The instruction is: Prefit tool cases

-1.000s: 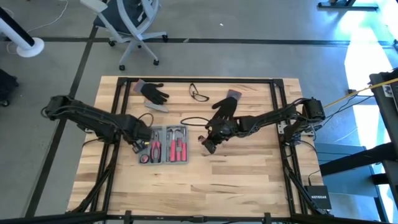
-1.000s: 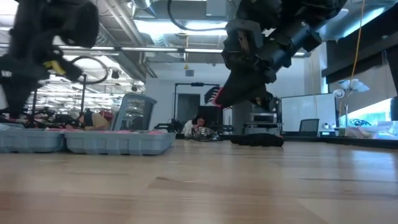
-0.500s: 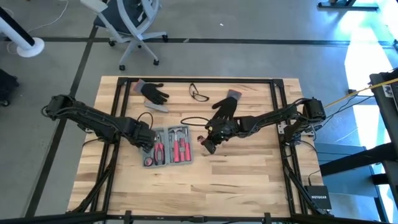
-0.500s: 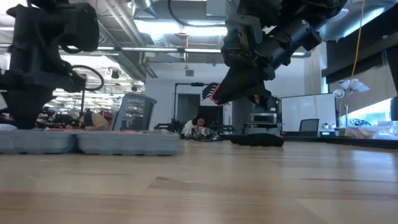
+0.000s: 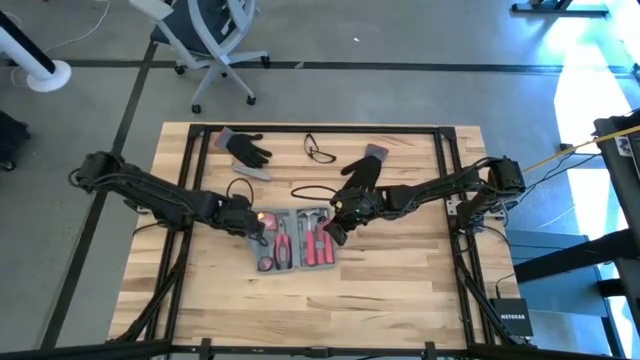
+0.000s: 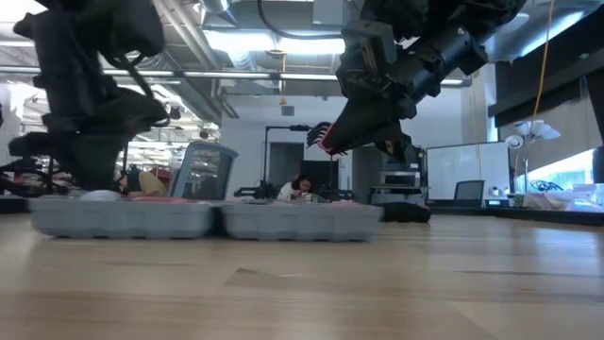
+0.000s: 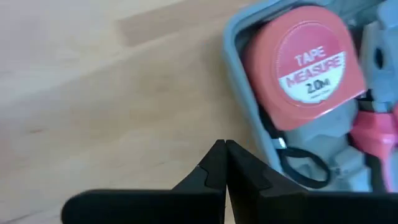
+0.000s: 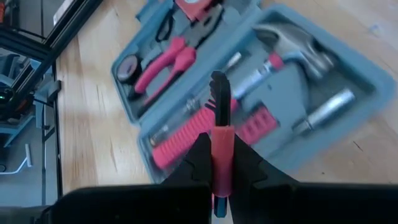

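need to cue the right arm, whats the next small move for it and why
Probably lower the right gripper toward the open tool case and seat the red-handled tool it holds. In the right wrist view it hangs over the case's recesses, while the shut left gripper sits at the case's edge.

Overhead view straight down, table-level view across, two close wrist views, all sharing the tool case [image 5: 293, 238].

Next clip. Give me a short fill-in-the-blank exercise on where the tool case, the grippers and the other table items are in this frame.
1. The tool case lies ___ on the table, its tools showing.
2. The right gripper is shut on a slim pink and ___ tool.
3. The left gripper is shut at the case's end that holds the ___ measure.
4. Two black ___ lie beyond the case.

Missing words: open; black; tape; gloves
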`<state>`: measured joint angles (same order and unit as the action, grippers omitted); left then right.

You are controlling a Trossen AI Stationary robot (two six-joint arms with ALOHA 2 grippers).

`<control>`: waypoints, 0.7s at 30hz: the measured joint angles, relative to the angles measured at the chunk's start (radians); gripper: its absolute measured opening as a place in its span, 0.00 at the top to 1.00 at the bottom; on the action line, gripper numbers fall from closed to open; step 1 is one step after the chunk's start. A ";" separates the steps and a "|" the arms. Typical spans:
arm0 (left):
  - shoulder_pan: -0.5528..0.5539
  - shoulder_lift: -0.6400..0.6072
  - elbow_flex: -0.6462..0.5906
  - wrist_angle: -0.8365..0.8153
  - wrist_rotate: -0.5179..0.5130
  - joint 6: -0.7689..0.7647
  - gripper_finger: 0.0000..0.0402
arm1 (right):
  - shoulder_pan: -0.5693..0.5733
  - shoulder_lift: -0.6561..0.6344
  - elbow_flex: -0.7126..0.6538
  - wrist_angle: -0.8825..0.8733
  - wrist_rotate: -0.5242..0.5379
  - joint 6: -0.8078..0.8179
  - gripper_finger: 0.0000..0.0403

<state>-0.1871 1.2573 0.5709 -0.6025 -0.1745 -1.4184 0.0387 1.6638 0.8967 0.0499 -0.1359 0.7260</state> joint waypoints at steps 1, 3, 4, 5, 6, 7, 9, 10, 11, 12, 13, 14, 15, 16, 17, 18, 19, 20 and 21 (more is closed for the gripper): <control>0.000 0.011 0.000 0.030 0.000 -0.008 1.00 | 0.000 0.000 0.000 0.001 0.000 -0.002 0.97; 0.000 0.035 0.000 0.092 0.000 -0.026 1.00 | 0.000 0.000 0.000 0.001 0.001 -0.010 0.97; 0.000 0.047 0.000 0.124 0.001 -0.036 1.00 | -0.003 0.000 0.000 0.002 0.001 -0.013 0.97; 0.000 0.052 0.000 0.143 -0.003 -0.036 1.00 | -0.009 0.000 0.000 0.002 0.000 -0.014 0.97; 0.000 0.055 0.005 0.156 -0.011 -0.032 1.00 | -0.015 0.000 0.000 0.004 -0.004 -0.014 0.97; 0.000 0.055 0.017 0.164 -0.025 -0.020 1.00 | -0.019 0.000 0.000 0.007 -0.012 -0.014 0.97; 0.000 0.052 0.041 0.166 -0.060 0.017 1.00 | -0.029 0.000 0.000 0.019 -0.020 -0.013 0.97; 0.000 0.047 0.053 0.159 -0.078 0.047 1.00 | -0.037 0.000 0.000 0.031 -0.031 -0.010 0.97; 0.000 0.043 0.066 0.150 -0.094 0.083 1.00 | -0.043 0.000 0.000 0.040 -0.040 -0.003 0.97; 0.000 0.040 0.079 0.141 -0.109 0.121 1.00 | -0.048 0.000 0.000 0.051 -0.041 0.004 0.97; 0.000 0.036 0.091 0.128 -0.123 0.157 1.00 | -0.048 0.000 0.000 0.062 -0.041 0.014 0.97; 0.000 0.031 0.103 0.103 -0.134 0.180 1.00 | -0.048 0.000 0.000 0.073 -0.041 0.029 0.97; 0.000 0.025 0.115 0.072 -0.150 0.200 1.00 | -0.048 0.000 0.000 0.085 -0.041 0.042 0.97; 0.000 0.019 0.125 0.045 -0.167 0.218 1.00 | -0.048 0.000 0.000 0.100 -0.041 0.055 0.97; 0.000 0.011 0.133 0.025 -0.180 0.238 1.00 | -0.046 0.000 0.000 0.116 -0.041 0.062 0.97; 0.000 0.004 0.136 0.006 -0.188 0.260 1.00 | -0.045 0.000 0.000 0.127 -0.039 0.075 0.97; 0.000 -0.004 0.137 -0.007 -0.190 0.283 1.00 | -0.043 0.000 0.000 0.132 -0.031 0.083 0.97; 0.000 -0.010 0.137 -0.018 -0.190 0.300 1.00 | -0.036 0.000 0.000 0.134 -0.019 0.091 0.97; 0.000 -0.010 0.137 -0.028 -0.191 0.307 1.00 | -0.031 0.000 0.000 0.134 -0.003 0.098 0.97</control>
<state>-0.1871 1.2469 0.7078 -0.6304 -0.3656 -1.1117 0.0079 1.6636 0.8967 0.1835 -0.1386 0.8240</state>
